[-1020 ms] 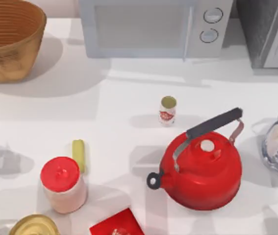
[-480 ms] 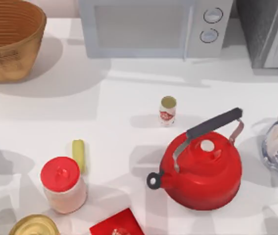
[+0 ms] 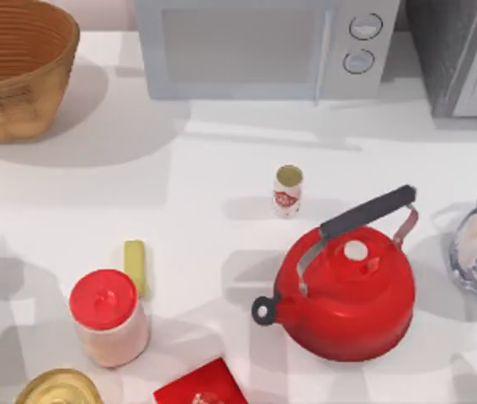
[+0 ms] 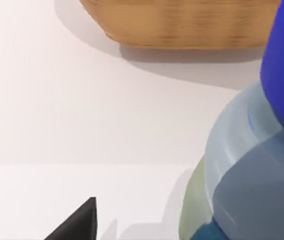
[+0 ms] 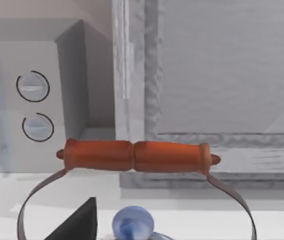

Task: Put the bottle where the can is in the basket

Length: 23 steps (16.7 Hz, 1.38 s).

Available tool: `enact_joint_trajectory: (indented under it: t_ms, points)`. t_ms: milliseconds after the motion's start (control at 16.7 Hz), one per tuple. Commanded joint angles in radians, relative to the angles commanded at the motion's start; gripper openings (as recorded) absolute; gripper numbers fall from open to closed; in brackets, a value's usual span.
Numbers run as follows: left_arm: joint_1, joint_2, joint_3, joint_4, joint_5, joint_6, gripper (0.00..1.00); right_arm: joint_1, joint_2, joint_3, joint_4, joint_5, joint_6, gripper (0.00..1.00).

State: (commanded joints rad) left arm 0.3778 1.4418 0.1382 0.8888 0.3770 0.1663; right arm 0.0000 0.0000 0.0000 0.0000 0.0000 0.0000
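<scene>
Left wrist view, bottle [image 4: 262, 165] just beside left gripper [image 4: 76, 222] — grip state untellable, basket [image 4: 182, 25] beyond

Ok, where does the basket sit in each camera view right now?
Top view: the basket is at the far left corner, left of the microwave.
Left wrist view: its woven wall runs along the upper edge, beyond the blue-capped bottle.
Right wrist view: faces the microwave's dials and the teapot handle instead.
Shared landmark: the two dials, also seen in the top view on the microwave's right side.
</scene>
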Motion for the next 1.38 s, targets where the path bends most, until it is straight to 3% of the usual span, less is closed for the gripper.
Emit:
enact_joint_trajectory:
  t_ms: [360,720,1380]
  points:
    - [-0.058,0.249,0.053,0.198,-0.049,-0.022,1.0,0.0,0.0,0.0,0.0,0.0,0.0,1.0]
    - [-0.063,0.278,0.055,0.227,-0.054,-0.023,1.0,0.0,0.0,0.0,0.0,0.0,0.0,1.0]
    - [-0.063,0.278,0.055,0.227,-0.054,-0.023,0.17,0.0,0.0,0.0,0.0,0.0,0.0,1.0]
